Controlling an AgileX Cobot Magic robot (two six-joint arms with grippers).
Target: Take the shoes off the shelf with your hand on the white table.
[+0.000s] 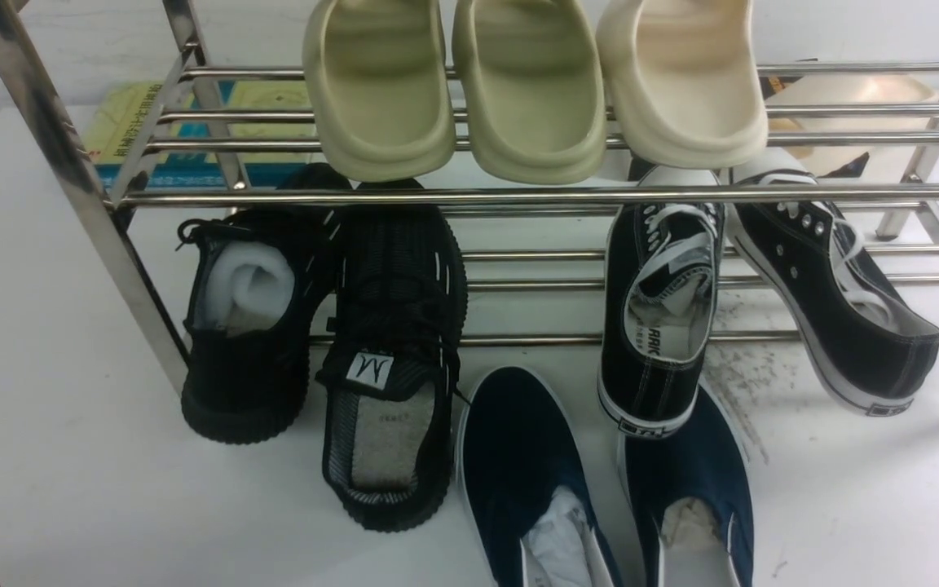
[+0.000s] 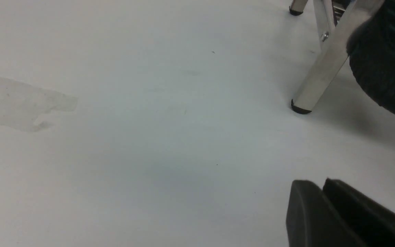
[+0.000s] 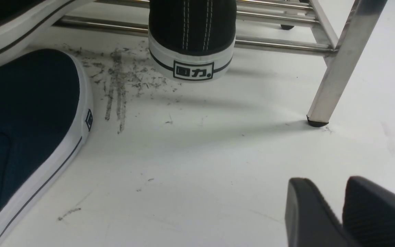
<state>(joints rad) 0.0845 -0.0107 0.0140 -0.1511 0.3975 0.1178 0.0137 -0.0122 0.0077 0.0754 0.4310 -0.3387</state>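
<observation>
Most of the job looks done: the navy slip-on shoes (image 1: 518, 440) sit on the desk (image 1: 46, 367), between 4 and 6 o'clock from the centre of the front view, toes toward 11 to 12 and paper stuffed inside. Their heels run out of that view, so I can't see how they sit at the back.

The shelf (image 1: 535, 196) holds its other pairs: pale clogs (image 1: 531, 106) on the upper tier at 12 o'clock, black knit shoes (image 1: 392, 302) on the lower around 8 to 9, black laced sneakers (image 1: 661, 318) around 3 to 4. One sneaker's heel overhangs a navy toe; whether they touch I can't tell.

The left fingers (image 2: 303, 209) stand almost together, a sliver between the tips; the right fingers (image 3: 305, 209) are parted moderately. Neither pair has hold of anything, and both are over open desk beside the footwear. What's left, I'd judge, is just backing the arms away, without knocking the overhanging heel.
</observation>
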